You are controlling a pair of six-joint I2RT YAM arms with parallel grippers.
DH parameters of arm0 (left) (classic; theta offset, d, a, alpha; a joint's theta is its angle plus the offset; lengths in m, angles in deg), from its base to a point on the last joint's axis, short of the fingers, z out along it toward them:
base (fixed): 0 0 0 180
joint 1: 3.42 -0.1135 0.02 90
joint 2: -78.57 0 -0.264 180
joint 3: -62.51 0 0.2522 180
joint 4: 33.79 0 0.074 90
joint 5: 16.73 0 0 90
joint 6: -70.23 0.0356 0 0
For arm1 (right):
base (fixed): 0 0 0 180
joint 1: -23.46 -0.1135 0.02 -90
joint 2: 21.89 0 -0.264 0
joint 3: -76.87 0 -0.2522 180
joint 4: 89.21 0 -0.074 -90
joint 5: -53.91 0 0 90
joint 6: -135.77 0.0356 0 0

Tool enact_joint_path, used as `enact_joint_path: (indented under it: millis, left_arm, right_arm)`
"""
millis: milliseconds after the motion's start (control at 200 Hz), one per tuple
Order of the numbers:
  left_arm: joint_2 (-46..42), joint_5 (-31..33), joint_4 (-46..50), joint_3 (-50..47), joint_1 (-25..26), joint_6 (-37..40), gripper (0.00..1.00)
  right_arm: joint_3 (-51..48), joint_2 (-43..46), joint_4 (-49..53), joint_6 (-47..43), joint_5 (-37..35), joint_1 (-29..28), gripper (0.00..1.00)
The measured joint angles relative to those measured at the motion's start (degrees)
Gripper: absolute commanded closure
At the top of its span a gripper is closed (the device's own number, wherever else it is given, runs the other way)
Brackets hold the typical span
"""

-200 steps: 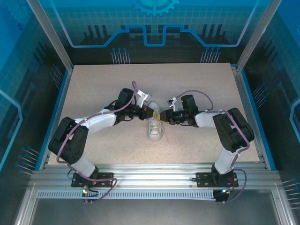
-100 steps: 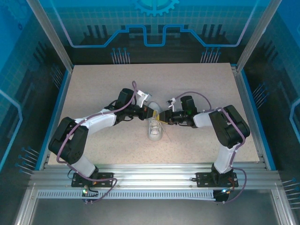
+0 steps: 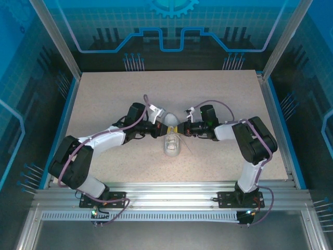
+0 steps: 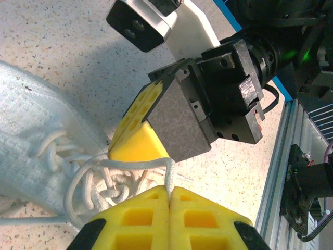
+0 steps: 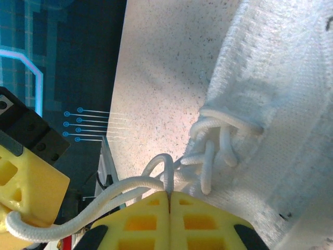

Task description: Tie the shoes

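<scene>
The small white fabric low-top sneaker (image 3: 171, 141) lies in the middle of the speckled beige desk (image 3: 104, 99), between the two arms. The left claw (image 4: 169, 190) is clenched on a loop of thin white lace (image 4: 130, 165), and the right claw (image 5: 169, 194) is clenched on the lace too — both pinch at the very fingertips. A hard pull could slip the lace free or drag the sneaker — nothing pins it down. The claws sit close together and might collide.

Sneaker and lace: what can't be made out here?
- Left wrist: the sneaker's toe and heel are cut off by the left edge.
- Right wrist: the lace trails to the left edge; its end is unclear.
- Top external: the left gripper and right gripper cover the sneaker's middle; the lace is too thin to trace.
</scene>
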Motion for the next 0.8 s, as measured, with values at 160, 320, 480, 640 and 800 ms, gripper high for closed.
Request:
enact_joint_path:
  millis: [160, 320, 480, 640, 800]
  left_arm:
    - [-0.1, 0.0, -0.1, -1.0, 0.0, -0.9, 1.00]
    - [-0.1, 0.0, -0.5, -1.0, 0.0, -1.2, 1.00]
    - [-0.1, 0.0, -0.5, -1.0, 0.0, -1.2, 1.00]
    - [-0.1, 0.0, -0.5, -1.0, 0.0, -1.2, 1.00]
    - [-0.1, 0.0, -0.4, -1.0, 0.0, -1.2, 1.00]
  right_arm:
    - [-2.3, 2.4, -0.3, -2.5, -0.5, 0.0, 0.96]
    - [-4.1, 3.3, -3.0, -3.9, -0.1, 0.6, 0.81]
    - [-4.9, 3.1, -5.8, -4.3, 1.6, 1.1, 0.73]
    - [-4.8, 1.5, -9.0, -4.1, 3.2, 1.1, 0.68]
    - [-4.8, 0.0, -10.0, -4.1, 4.5, 1.1, 0.62]
